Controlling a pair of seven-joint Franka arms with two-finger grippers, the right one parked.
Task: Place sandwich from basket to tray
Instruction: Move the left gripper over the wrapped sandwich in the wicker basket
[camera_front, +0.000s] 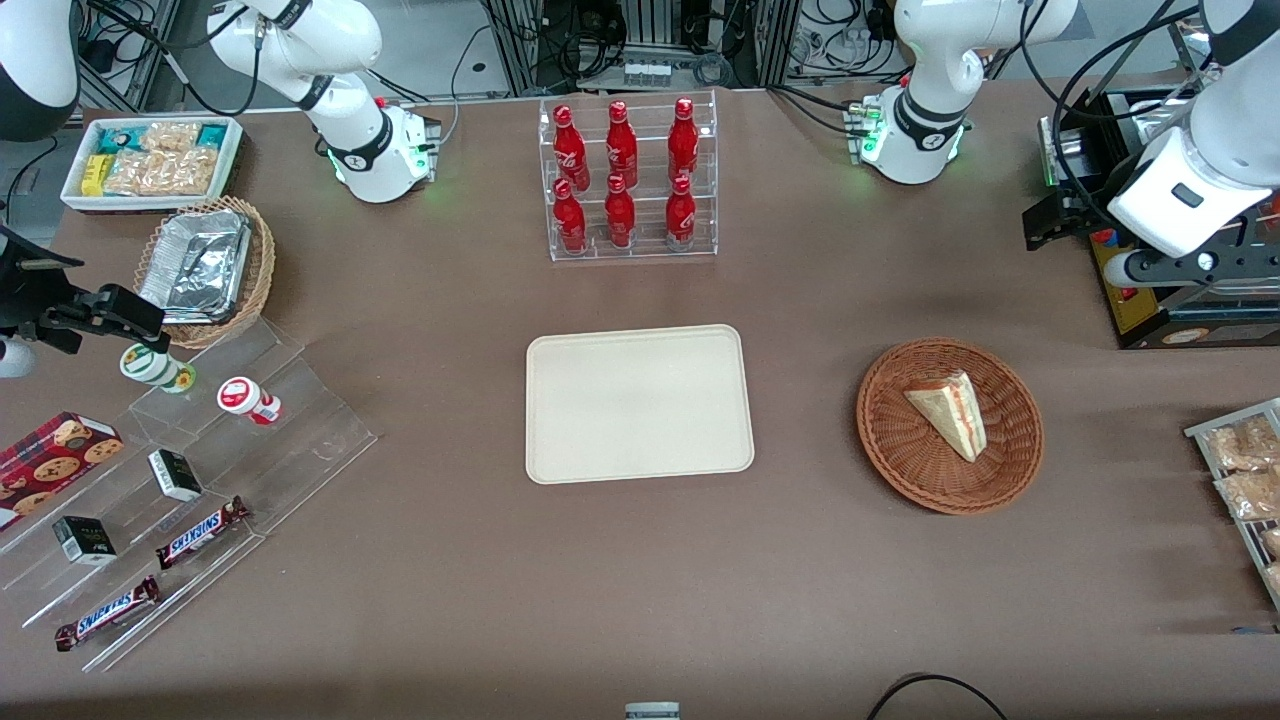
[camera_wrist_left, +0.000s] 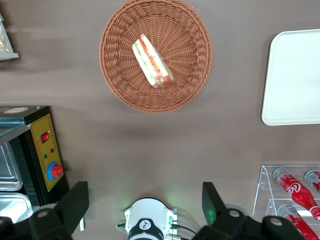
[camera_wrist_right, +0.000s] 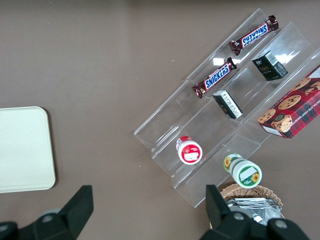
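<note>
**Left Arm Raised at the Working Arm's End of the Desk, Fingers Spread and Empty**

The gripper (camera_wrist_left: 142, 202) of the left arm hangs high above the brown desk (camera_front: 640, 580), near the desk edge at the working arm's end. In the left wrist view its two dark fingers (camera_wrist_left: 75, 200) stand wide apart with nothing between them; only bare desk surface and the arm's own white base show in the gap. In the front view the gripper appears as a dark shape beside a black control box (camera_front: 1150, 290) with red buttons.

The sandwich (camera_front: 950, 412) lies well below and well apart from the fingers, nearer the front camera than they are. It rests inside the basket (camera_front: 900, 450), close to the basket's middle, lying on its side with the pink-red and yellow filling layers showing along one long edge. In the left wrist view the sandwich (camera_wrist_left: 151, 61) sits wholly within the woven rim of the basket (camera_wrist_left: 120, 80), touching the basket floor only.

The tray (camera_front: 640, 460) lies flat at the middle of the desk, farther from the fingers than the basket, toward the parked arm's end. Its surface carries nothing. Tray and basket are apart, with bare desk between them.

A clear rack of red bottles (camera_front: 625, 180) stands farther from the front camera than the tray.
</note>
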